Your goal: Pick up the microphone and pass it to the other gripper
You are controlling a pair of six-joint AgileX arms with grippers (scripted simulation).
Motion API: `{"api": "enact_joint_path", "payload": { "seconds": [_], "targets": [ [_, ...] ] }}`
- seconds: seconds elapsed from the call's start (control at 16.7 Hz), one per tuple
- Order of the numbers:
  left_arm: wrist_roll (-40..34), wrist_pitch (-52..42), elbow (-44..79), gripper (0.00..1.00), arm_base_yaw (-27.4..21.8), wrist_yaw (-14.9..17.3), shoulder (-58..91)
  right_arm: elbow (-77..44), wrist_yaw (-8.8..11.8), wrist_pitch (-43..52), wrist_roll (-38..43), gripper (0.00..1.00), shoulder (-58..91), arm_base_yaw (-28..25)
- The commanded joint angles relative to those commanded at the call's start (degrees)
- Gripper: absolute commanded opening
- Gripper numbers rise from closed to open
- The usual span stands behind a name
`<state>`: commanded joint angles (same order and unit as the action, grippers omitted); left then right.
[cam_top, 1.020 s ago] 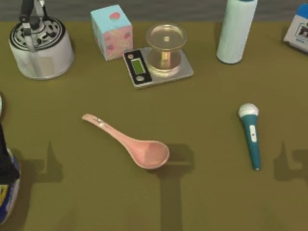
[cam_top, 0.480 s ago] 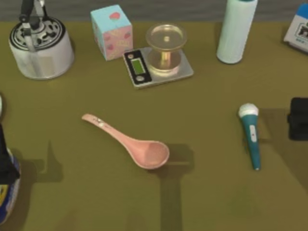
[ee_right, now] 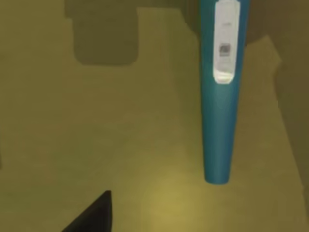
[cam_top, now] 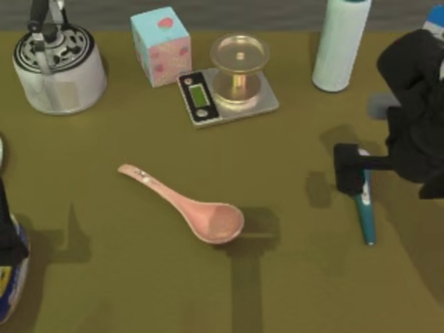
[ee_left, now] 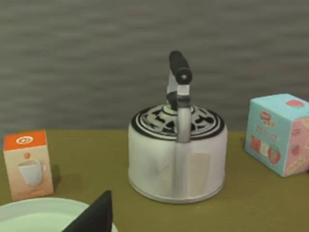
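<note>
near right edge, right tool [cam_top: 350, 177] over microphone [cam_top: 365, 215]

One microphone [cam_top: 365, 211], one spoon [cam_top: 187, 206], one kettle [cam_top: 59, 64], one scale [cam_top: 225, 97], one bottle [cam_top: 338, 43], one plate [ee_left: 43, 215], three visible cartons [cam_top: 161, 45] [ee_left: 28, 164].

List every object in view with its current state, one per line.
microphone: lying flat, head under the right gripper
right gripper: above the microphone's head
pink spoon: lying flat, bowl up
kettle: upright, handle raised
white bottle: upright
scale: holds a gold stand
</note>
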<state>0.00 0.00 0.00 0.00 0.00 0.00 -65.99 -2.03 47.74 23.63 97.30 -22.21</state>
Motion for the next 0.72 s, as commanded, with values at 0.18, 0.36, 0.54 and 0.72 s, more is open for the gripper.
{"api": "enact_joint_path", "payload": {
  "seconds": [0.18, 0.36, 0.54, 0.72],
  "targets": [
    [0.0, 0.0, 0.0, 1.0, 0.0, 0.0, 0.0, -3.33, -0.35, 3.36, 1.34, 1.0, 5.25, -1.25],
    [0.0, 0.0, 0.0, 1.0, 0.0, 0.0, 0.0, -3.69, -0.41, 3.79, 1.5, 1.0, 5.88, -1.39],
    [0.0, 0.0, 0.0, 1.0, 0.0, 0.0, 0.0, -3.43, -0.36, 3.49, 1.42, 1.0, 5.85, -1.11],
    [0.0, 0.0, 0.0, 1.0, 0.0, 0.0, 0.0, -1.79, -0.4, -0.55, 1.27, 1.0, 8.54, -1.12]
  ]
}}
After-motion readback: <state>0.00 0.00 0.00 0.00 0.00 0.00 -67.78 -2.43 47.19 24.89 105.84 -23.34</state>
